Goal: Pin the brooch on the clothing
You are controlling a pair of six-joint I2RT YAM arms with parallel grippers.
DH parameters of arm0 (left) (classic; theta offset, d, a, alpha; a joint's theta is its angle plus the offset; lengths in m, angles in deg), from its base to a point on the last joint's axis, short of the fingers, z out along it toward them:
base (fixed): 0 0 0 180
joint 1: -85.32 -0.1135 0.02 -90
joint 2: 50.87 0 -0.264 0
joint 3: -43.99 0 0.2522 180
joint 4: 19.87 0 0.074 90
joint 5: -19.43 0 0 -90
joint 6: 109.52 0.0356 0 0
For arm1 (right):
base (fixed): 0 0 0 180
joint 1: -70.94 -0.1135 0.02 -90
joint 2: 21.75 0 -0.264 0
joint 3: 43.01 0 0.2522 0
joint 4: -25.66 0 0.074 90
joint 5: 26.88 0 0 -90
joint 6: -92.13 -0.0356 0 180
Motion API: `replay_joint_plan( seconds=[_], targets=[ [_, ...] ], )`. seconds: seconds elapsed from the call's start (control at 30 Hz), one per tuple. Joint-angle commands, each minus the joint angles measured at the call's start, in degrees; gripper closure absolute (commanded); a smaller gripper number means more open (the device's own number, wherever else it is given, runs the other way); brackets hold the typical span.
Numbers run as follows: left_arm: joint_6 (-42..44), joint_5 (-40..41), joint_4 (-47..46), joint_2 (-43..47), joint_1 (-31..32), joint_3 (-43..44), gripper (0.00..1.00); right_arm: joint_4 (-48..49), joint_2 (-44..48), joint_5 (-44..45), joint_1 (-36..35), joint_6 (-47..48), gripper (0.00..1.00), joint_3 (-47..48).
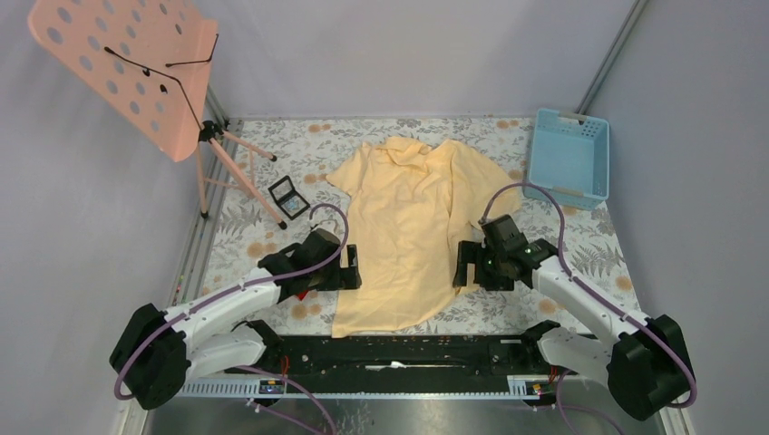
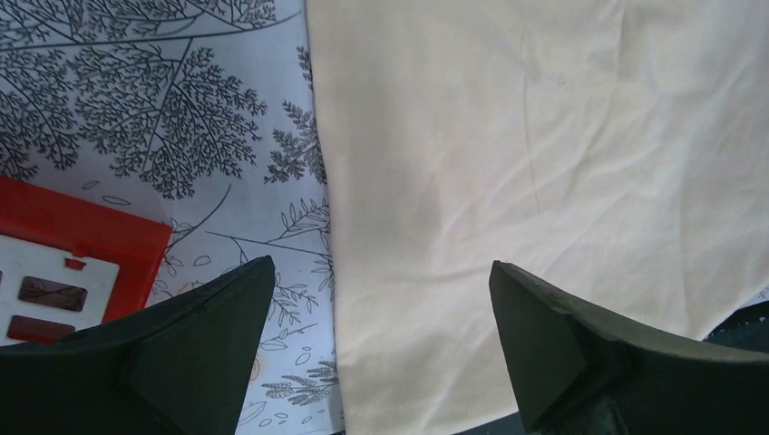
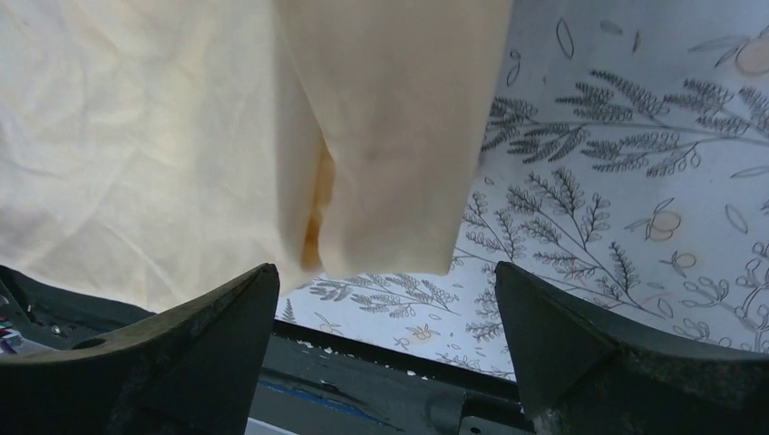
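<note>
One shirt (image 1: 403,231) lies flat in the middle of the table (image 1: 598,245), its long axis running from the far edge to the near edge, with the neck pointing to the far edge and the hem close to the near edge. One sleeve spreads toward the left edge; the other lies partly folded on the side toward the right edge. The brooch is too small to pick out in any view. Two arms reach in from the near corners, both held low, their forearms angled inward so that the grippers face each other across the lower half of the shirt. The left gripper (image 1: 355,268) sits at the shirt's left edge with its jaws wide apart, and the left wrist view shows them straddling that edge with nothing held. One red toy (image 2: 63,245) lies just beside it on the patterned cloth. The right gripper (image 1: 462,263) sits at the shirt's right edge, jaws likewise spread wide and holding nothing. One blue basket (image 1: 569,156) stands at the far right corner, one pink music stand (image 1: 127,68) at the far left corner, and one small black case (image 1: 288,198) near the stand's legs.
</note>
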Motion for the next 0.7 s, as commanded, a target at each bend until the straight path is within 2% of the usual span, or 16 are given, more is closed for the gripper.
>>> replay_joint_plan(
  seconds=[0.0, 0.13, 0.2, 0.4, 0.5, 0.57, 0.6, 0.67],
  targets=[
    [-3.58, 1.87, -1.48, 2.50, 1.61, -0.96, 0.04, -0.31, 3.14, -0.87, -1.33, -3.23, 0.06, -2.09],
    [-3.97, 1.29, -2.41, 1.38, 2.49, -2.19, 0.15, 1.52, 4.65, -1.27, -1.86, -4.64, 0.13, -4.33],
    [-3.96, 1.31, -2.54, 0.06, 2.88, -2.42, 0.25, 3.14, 5.10, -1.84, -1.89, -5.10, 0.17, -5.40],
    [-4.86, 2.42, -2.17, -3.29, 4.44, -2.16, 0.30, 4.23, 4.88, -0.26, -1.99, -4.76, 0.39, -5.01],
    [-5.63, 4.93, -1.91, -4.90, 6.20, -2.15, 0.30, 4.18, 4.67, 0.61, -1.98, -4.28, 0.61, -3.90],
    [-6.03, 5.60, -2.70, -6.34, 6.53, -2.75, 0.34, 3.07, 4.57, 0.38, -1.97, -4.04, 0.78, -2.50],
    [-6.08, 5.56, -3.64, -7.11, 6.64, -3.25, 0.43, 2.04, 4.76, -0.16, -1.98, -3.78, 0.86, -1.49],
    [-6.72, 6.39, -5.97, -8.45, 6.61, -4.36, 0.61, -0.59, 6.12, -0.75, -2.13, -3.38, 0.97, 0.74]
  ],
)
